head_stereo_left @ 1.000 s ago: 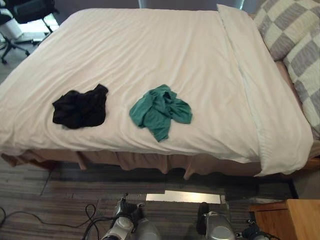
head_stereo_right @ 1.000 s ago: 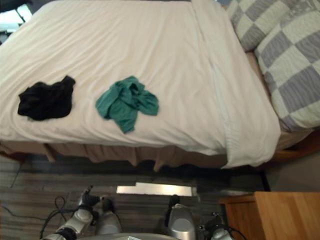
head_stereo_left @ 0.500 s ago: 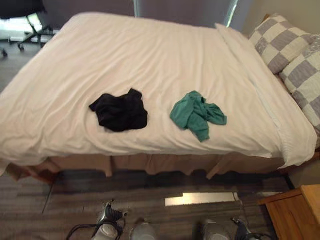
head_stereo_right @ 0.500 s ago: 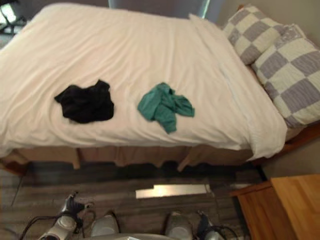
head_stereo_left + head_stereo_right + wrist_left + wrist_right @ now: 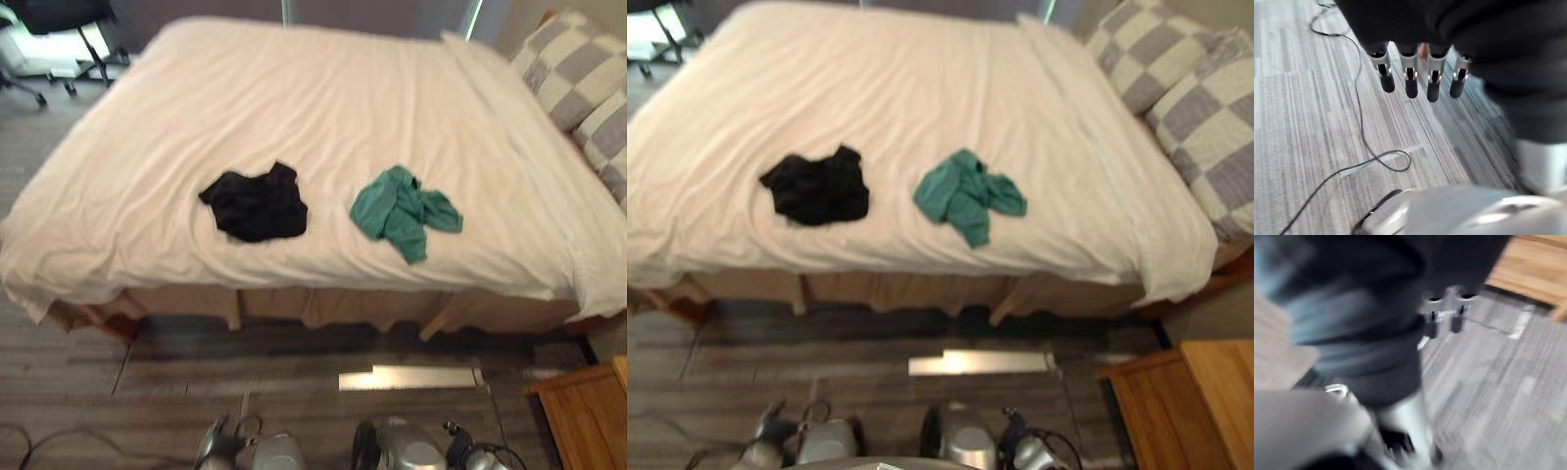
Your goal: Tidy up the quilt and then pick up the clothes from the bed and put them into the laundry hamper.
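Left eye view has the black garment [image 5: 255, 203] and green garment [image 5: 402, 211] side by side near the bed's [image 5: 127, 196] front edge, on a quilt [image 5: 323, 108] that looks pretty smooth. Black lies toward the left arm, green toward the right, both well ahead of the hands. Left wrist view shows the left hand [image 5: 1418, 73] hanging straight-fingered and empty over floor; right hand [image 5: 1447, 316] looks empty too, fingers roughly straight, next to a wooden cabinet [image 5: 1533, 269].

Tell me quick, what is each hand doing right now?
Left hand: open, fingers straight, holding nothing.
Right hand: fingers roughly straight, holding nothing.
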Tool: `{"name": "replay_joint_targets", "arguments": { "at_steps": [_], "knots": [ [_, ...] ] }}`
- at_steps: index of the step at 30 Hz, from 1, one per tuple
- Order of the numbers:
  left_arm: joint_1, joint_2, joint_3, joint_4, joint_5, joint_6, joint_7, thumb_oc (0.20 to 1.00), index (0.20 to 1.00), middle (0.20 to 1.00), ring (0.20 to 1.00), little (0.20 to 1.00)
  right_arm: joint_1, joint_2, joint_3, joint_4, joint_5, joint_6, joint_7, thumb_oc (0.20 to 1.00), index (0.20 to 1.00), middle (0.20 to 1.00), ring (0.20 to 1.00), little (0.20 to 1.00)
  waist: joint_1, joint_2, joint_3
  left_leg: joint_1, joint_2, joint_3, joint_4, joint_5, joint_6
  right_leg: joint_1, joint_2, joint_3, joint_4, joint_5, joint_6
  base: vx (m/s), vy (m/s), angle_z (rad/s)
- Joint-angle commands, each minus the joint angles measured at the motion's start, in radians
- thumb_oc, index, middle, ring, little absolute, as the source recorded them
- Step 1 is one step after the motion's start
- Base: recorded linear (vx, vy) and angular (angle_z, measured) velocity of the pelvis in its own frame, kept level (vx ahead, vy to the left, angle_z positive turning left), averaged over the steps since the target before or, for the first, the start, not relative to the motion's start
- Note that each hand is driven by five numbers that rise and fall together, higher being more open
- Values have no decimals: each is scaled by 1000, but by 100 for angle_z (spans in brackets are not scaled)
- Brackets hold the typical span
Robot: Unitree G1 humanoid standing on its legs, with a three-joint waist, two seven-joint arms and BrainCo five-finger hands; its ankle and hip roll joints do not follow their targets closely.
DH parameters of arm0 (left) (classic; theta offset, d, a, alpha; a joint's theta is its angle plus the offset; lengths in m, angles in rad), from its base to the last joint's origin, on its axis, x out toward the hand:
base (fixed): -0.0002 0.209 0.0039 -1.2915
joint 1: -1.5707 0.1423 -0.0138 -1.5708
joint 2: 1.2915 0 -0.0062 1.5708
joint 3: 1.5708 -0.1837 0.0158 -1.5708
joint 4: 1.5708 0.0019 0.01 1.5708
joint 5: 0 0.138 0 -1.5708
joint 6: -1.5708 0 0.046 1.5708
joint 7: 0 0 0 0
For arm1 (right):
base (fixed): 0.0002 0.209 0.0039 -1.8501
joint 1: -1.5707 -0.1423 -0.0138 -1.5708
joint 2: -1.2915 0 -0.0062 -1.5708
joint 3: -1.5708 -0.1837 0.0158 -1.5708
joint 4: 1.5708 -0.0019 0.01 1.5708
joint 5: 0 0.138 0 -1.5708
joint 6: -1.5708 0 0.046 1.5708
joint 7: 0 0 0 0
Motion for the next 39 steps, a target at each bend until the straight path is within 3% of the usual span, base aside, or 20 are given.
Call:
{"name": "replay_joint_targets", "arguments": {
  "at_steps": [1, 2, 4, 7, 8, 9, 10, 11, 13, 15, 16, 17, 19, 25, 29, 31, 34, 35, 38, 39],
  "knots": [
    [-53, 2, -50, -18, -28, 1, 24, 1000, 1000, 1000, 1000, 1000, -35, 1, 37, -77, 45, -7, -30, 1000, 1000, 1000, 1000, 1000, -1, 3, 39, 62, -68, 7, -286, -41, 88, 68, -43, 30, -422, 220, 144, 266, 274, -25],
    [-58, 2, -47, -22, -33, 0, 23, 1000, 1000, 1000, 1000, 1000, -43, -1, 39, -77, 42, -8, -31, 1000, 1000, 1000, 1000, 1000, 6, 14, 33, 61, -90, 4, -421, 4, 92, 66, -36, 37, -418, 214, 151, 260, 279, -8],
    [-70, 10, -47, -31, -42, -4, 18, 1000, 1000, 1000, 1000, 1000, -51, -7, 33, -76, 42, -8, -36, 1000, 1000, 1000, 1000, 1000, 24, 35, 35, 32, -73, 24, -578, 104, 72, 92, -8, 35, -413, 178, 151, 204, 200, 7],
    [-71, 27, -48, -24, -33, 4, 5, 1000, 1000, 1000, 1000, 1000, -42, 7, 28, -91, 32, -9, -39, 1000, 1000, 1000, 1000, 1000, 40, 25, 25, 90, -61, 41, -677, 131, 96, 101, 9, 33, -320, 137, 156, 350, 228, -40],
    [-72, 44, -48, -25, -29, 9, 2, 1000, 1000, 1000, 1000, 1000, -27, 36, 31, -102, 22, -7, -35, 1000, 1000, 1000, 1000, 1000, 44, -13, 27, 136, -71, 46, -672, 112, 126, 65, 1, 23, -141, 134, 188, 297, 160, -50],
    [-72, 44, -48, -25, -29, 9, 2, 1000, 1000, 1000, 1000, 1000, -28, 36, 31, -102, 22, -7, -35, 1000, 1000, 1000, 1000, 1000, 44, -12, 25, 133, -70, 46, -673, 114, 126, 62, 2, 23, -141, 136, 187, 284, 210, -60],
    [-124, 110, 0, 43, -61, 40, -38, 1000, 1000, 1000, 1000, 1000, -29, 40, 30, -108, 22, -6, -13, 1000, 1000, 1000, 1000, 1000, 18, -15, 21, 180, -62, 81, -685, 98, 137, 22, -25, 17, -35, 174, 233, 237, 225, -42],
    [-111, 125, -26, 19, 7, 30, 1, 1000, 1000, 1000, 1000, 1000, -24, 62, 34, -130, 24, -5, -19, 1000, 1000, 1000, 1000, 1000, -3, -24, 35, 233, -52, 97, -700, 77, 155, -59, -74, 0, 135, 233, 281, 339, 221, -51],
    [-107, 114, -27, 16, 10, 32, 4, 1000, 1000, 1000, 1000, 1000, -13, 71, 33, -152, 36, -5, -24, 1000, 1000, 1000, 1000, 1000, -10, -31, 27, 248, -51, 91, -712, 70, 154, -74, -87, 2, 108, 233, 276, 211, 34, -44],
    [-119, 104, -38, 20, 26, 34, 10, 1000, 1000, 1000, 1000, 1000, -12, 83, 36, -179, 45, -10, -28, 1000, 1000, 1000, 1000, 1000, -16, -44, 11, 245, -61, 57, -704, 49, 149, -59, -92, 28, -51, 210, 245, 231, -88, 16],
    [-116, 96, -39, 22, 15, 34, 11, 1000, 1000, 1000, 1000, 1000, -17, 74, 28, -186, 74, -14, -26, 1000, 1000, 1000, 1000, 1000, -31, -46, 10, 245, -68, 40, -700, 42, 145, -65, -84, 84, -156, 211, 232, 328, -176, 45],
    [-136, 98, -63, 17, 26, 30, 9, 1000, 1000, 1000, 1000, 1000, 12, 83, -4, -180, 110, -13, -30, 1000, 1000, 1000, 1000, 1000, -30, -83, -9, 232, -102, 9, -672, 19, 154, -24, -75, 188, -266, 221, 229, 241, -138, 50],
    [-121, 81, -49, 17, 16, 34, 20, 1000, 1000, 1000, 1000, 1000, 4, 82, -26, -155, 119, -4, -41, 1000, 1000, 1000, 1000, 1000, -30, -70, -15, 237, -98, 13, -669, 12, 157, -30, -73, 190, -265, 261, 246, 144, -98, 80],
    [-75, 31, -1, 83, -54, 39, 27, 1000, 1000, 1000, 1000, 1000, 21, 79, -110, -29, 170, 11, -59, 1000, 1000, 1000, 1000, 1000, -53, -49, -64, 266, -88, 12, -708, 18, 147, 23, -78, 184, -350, 262, 232, 161, -32, 31],
    [-27, 13, 124, 154, -171, 61, 64, 1000, 1000, 1000, 1000, 1000, 51, 44, -253, -9, 295, 6, -93, 1000, 1000, 1000, 1000, 1000, -67, -45, -104, 308, -85, 33, -755, 28, 134, 65, -81, 175, -396, 266, 239, 111, 12, -15],
    [43, 45, 249, 209, -238, 71, 91, 1000, 1000, 1000, 1000, 1000, 89, -15, -374, -55, 371, -13, -134, 1000, 1000, 1000, 1000, 1000, -70, -42, -126, 331, -82, 40, -783, 33, 129, 85, -84, 170, -412, 266, 246, 92, 17, -7],
    [97, 69, 324, 205, -271, 60, 105, 1000, 1000, 1000, 1000, 1000, 125, -73, -425, -143, 356, -35, -162, 1000, 1000, 1000, 1000, 1000, -70, -38, -136, 340, -83, 44, -801, 39, 124, 95, -85, 167, -418, 264, 250, 84, 37, -4],
    [137, 111, 397, 155, -302, 40, 131, 1000, 1000, 1000, 1000, 1000, 167, -148, -461, -301, 289, -49, -184, 1000, 1000, 1000, 1000, 1000, -69, -35, -138, 353, -82, 43, -813, 40, 121, 107, -85, 164, -420, 260, 253, 48, 21, 3],
    [138, 227, 471, -71, -308, -14, 197, 1000, 1000, 1000, 1000, 1000, 187, -252, -504, -479, 180, -74, -226, 1000, 1000, 1000, 1000, 1000, -66, -29, -142, 358, -80, 37, -820, 43, 116, 109, -87, 151, -414, 255, 258, 43, 22, 4],
    [139, 227, 472, -74, -308, -12, 197, 1000, 1000, 1000, 1000, 1000, 187, -251, -504, -481, 180, -73, -226, 1000, 1000, 1000, 1000, 1000, -66, -29, -144, 353, -81, 37, -820, 46, 116, 105, -87, 152, -415, 258, 257, 25, 5, 15]
  ]
}}
